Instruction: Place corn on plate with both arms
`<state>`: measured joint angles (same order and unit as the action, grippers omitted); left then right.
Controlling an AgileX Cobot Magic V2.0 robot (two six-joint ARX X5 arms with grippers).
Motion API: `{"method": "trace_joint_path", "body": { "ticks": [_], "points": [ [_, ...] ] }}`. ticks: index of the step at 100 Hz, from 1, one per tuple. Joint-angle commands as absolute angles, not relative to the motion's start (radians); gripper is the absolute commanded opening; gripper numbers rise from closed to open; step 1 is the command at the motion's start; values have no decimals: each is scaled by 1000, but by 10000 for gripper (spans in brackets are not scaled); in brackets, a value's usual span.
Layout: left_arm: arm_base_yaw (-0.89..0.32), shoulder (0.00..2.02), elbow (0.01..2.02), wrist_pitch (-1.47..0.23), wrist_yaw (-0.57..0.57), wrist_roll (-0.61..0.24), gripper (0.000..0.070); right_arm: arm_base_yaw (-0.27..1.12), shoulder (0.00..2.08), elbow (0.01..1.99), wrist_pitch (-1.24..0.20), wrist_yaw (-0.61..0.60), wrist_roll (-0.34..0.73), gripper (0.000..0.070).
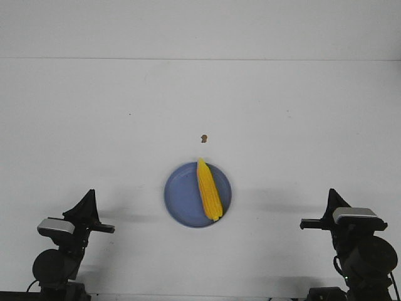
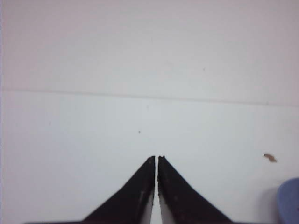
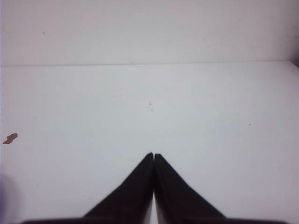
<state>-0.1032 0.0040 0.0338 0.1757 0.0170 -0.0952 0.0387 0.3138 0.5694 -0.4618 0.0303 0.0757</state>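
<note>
On my front feed the corn (image 1: 209, 190) lies on the plate (image 1: 180, 194), resting along the plate's right half with its pointed tip at the far rim and its blunt, orange-tinged end near the front-right rim. The left gripper (image 1: 88, 199) sits low at the near left corner of the table (image 1: 200, 106), and I read its jaws as closed: in the left wrist feed the two black fingers (image 2: 140, 191) come together at their tips with only a hairline sliver of table showing between them, and nothing is caught there. The plate is well apart from those jaws, off to their right; only a blue edge of it (image 2: 289, 200) creeps into that wrist picture. The right gripper (image 1: 331, 199) mirrors it at the near right corner, jaws likewise pressed together and empty, its fingers (image 3: 140, 191) meeting at the tips in the right wrist feed. The plate and corn lie well apart to the left of those jaws. A small brown speck (image 1: 203, 138) sits on the table just beyond the plate's far rim, ahead of both pairs of jaws and between them; I see it in each wrist feed too, off to the side of the fingertips.
</note>
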Motion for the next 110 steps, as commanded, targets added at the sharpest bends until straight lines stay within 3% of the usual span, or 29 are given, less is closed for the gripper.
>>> {"method": "trace_joint_path", "body": {
  "ticks": [1,90,110],
  "points": [
    [-105,3,14,184,14,-98,14,40,314,579,-450,33,80,2],
    [-105,3,14,185,15,-98,15,40,314,578,-448,33,78,3],
    [-105,3,14,185,15,-98,15,38,258,539,-383,117,25,3]
  ]
}}
